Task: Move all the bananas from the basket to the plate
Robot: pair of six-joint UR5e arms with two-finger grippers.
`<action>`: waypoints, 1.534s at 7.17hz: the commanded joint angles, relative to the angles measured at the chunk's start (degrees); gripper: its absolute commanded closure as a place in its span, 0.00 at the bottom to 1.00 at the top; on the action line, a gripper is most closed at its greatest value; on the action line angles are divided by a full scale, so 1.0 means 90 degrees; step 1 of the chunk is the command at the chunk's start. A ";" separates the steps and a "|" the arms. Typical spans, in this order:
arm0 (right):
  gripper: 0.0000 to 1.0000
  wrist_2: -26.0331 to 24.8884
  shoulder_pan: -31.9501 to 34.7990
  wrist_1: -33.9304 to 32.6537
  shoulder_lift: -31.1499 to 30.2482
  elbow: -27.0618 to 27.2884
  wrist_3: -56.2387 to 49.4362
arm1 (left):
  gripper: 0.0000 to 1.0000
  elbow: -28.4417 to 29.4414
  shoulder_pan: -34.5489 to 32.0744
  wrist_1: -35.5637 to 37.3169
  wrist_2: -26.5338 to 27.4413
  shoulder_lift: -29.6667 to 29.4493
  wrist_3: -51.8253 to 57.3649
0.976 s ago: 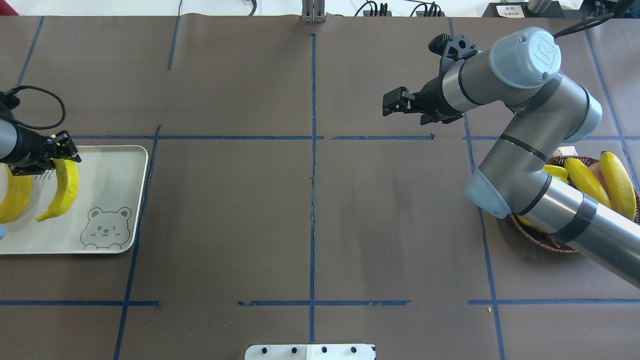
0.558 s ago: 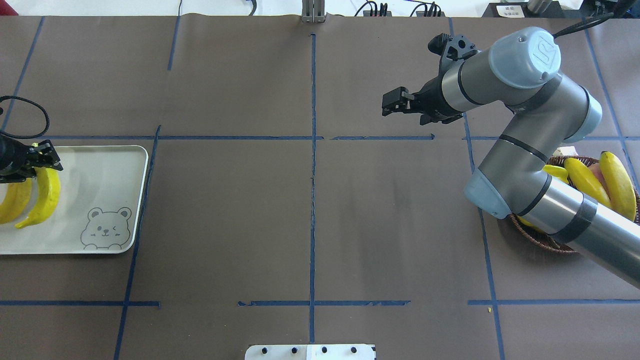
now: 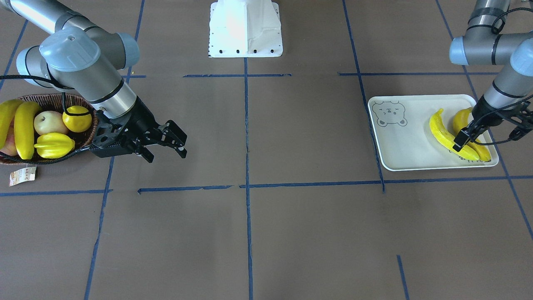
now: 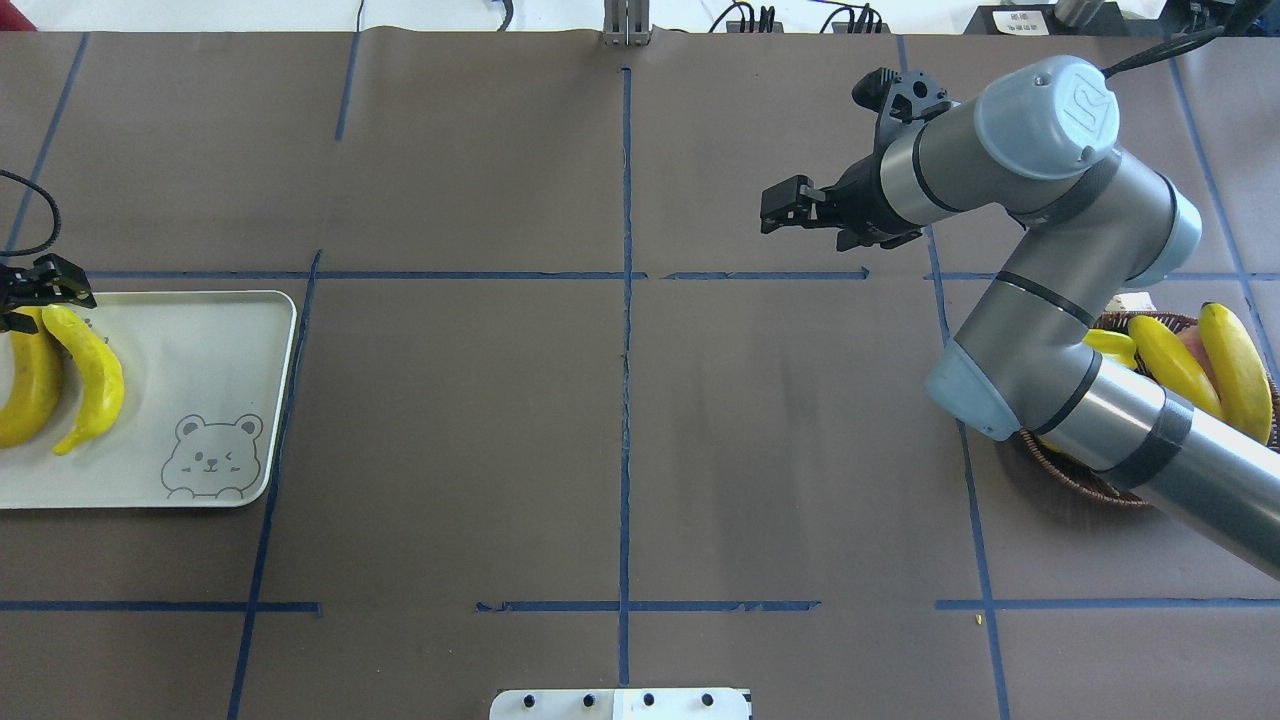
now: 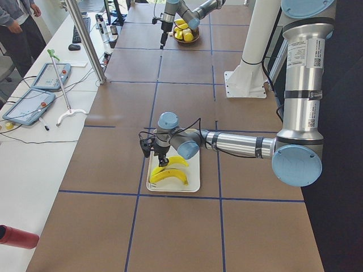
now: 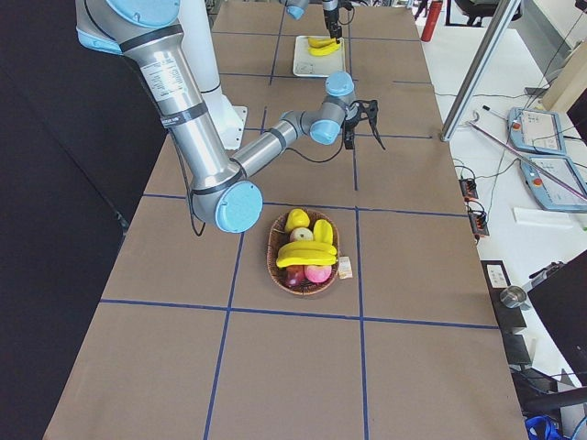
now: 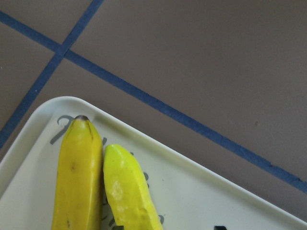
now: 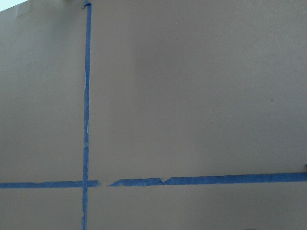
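Right gripper [image 3: 166, 146] — fingers spread, empty — hovers left of the basket [image 4: 1062, 472], whose two bananas [image 4: 1236, 372] lie near-to-far; left gripper [image 4: 38, 295], fingers apparently parted, sits over the pair [image 4: 95, 385] on the plate [image 4: 225, 335].

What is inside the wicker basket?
The basket holds two bananas, a pale apple, a round yellow fruit, a starfruit, and two reddish fruits partly covered. Anything beneath is hidden.

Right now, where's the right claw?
Overhead view: the right claw hovers above the brown table, right of centre, near a blue tape line, well left of the oval dark-brown wicker basket.
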 commanded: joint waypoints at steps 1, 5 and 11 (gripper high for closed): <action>0.01 0.0027 0.0192 -0.0239 -0.0074 0.0061 -0.0029 | 0.00 -0.0199 -0.0640 0.0336 -0.0593 -0.0115 0.1245; 0.01 0.0047 0.0699 -0.2654 -0.2193 0.2808 -0.2709 | 0.00 -0.0532 -0.0644 0.1946 -0.1262 -0.1821 0.1672; 0.01 0.0086 0.1844 0.0303 -0.5296 0.2294 -0.4952 | 0.00 -0.0415 -0.0243 0.1921 -0.1262 -0.2030 0.1594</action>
